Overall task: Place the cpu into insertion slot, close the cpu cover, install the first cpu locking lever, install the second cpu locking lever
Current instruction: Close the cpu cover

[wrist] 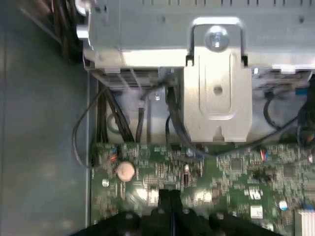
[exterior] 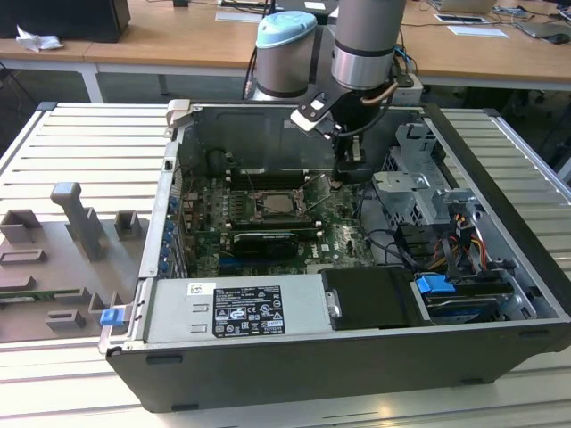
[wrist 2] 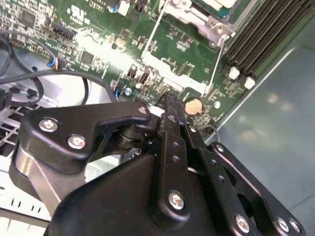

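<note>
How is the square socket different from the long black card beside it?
The insertion slot is square with a shiny metal rim; the black card is long, narrow and dark all over. In the exterior view, the black card lies nearer the camera than the insertion slot. Both sit on the green circuit board.

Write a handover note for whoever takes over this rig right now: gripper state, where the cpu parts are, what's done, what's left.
Gripper: shut, nothing visible in it, low over the motherboard, on the exterior view's right of the insertion slot.
Cpu cover: appears down on the slot. The pale surface in its cut-out looks like the cpu, so it seems seated.
Locking levers: two thin rods beside the slot. They look unlatched, though I cannot be sure.
Done, as it looks: cpu placed, cover closed.
Left, as it looks: both levers.
</note>
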You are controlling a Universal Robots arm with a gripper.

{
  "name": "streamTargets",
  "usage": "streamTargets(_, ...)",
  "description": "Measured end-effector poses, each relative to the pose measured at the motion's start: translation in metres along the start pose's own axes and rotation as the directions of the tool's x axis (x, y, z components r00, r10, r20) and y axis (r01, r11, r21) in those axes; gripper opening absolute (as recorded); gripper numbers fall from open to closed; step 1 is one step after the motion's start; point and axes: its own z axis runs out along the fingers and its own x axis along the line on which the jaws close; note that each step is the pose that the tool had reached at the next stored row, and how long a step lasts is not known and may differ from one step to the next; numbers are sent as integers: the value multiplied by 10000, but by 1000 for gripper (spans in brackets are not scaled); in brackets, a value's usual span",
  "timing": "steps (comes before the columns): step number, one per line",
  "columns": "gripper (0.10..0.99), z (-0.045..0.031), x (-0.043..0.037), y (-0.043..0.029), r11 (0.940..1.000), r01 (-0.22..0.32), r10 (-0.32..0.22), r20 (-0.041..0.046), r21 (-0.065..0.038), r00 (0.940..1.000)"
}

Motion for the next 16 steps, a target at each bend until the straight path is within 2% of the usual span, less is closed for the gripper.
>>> streamTargets(2,106,51,-16,-2,10000,23,-23,-1,3,10000)
streamTargets(5,106,69,-72,-5,10000,20,-20,-1,4,10000)
streamTargets(8,106,73,-78,-32,10000,20,-20,-1,5,10000)
streamTargets(16,106,76,-78,-44,10000,21,-21,-3,9,10000)
